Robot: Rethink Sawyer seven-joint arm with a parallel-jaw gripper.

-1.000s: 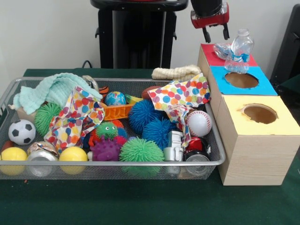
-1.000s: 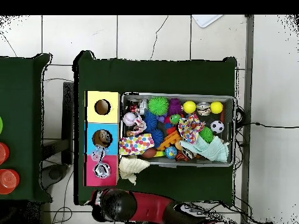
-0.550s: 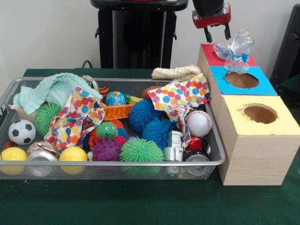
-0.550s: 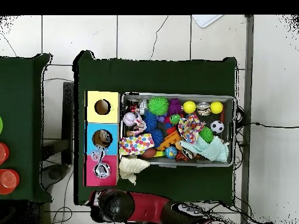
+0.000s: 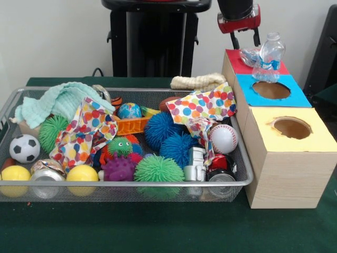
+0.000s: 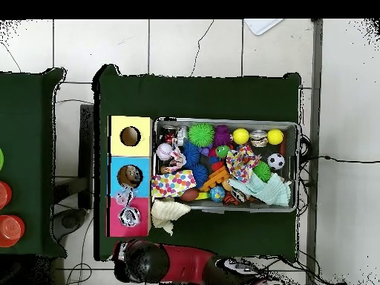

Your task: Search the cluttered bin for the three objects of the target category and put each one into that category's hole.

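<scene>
Bottle (image 5: 270,57): clear plastic, blue label, standing where the red and blue box tops meet, neck up. A second clear bottle (image 5: 248,54) lies on its side just beside it, touching, on the red top. Hand (image 5: 245,38) hangs behind the red box, clear of both bottles, two dark fingers (image 5: 232,40) spread apart, nothing between them. Next box nearer the camera has a blue top (image 5: 296,96) with an open round hole; the nearest has a yellow top (image 5: 316,139), hole also open. Wire bin (image 5: 247,174) sits beside the boxes on the green tabletop (image 5: 168,226), packed: baseball (image 5: 223,138) at the end by the boxes, blue spiky balls (image 5: 163,129) mid-bin, soccer ball (image 5: 24,148) at the end away from the boxes.

Overhead: the three boxes run in a row along one short end of the bin (image 6: 300,167). Bottles show as a pale glint on the red and blue tops. Arm (image 6: 167,262) lies just off the tabletop edge near the red top; hand state cannot be read from here.
</scene>
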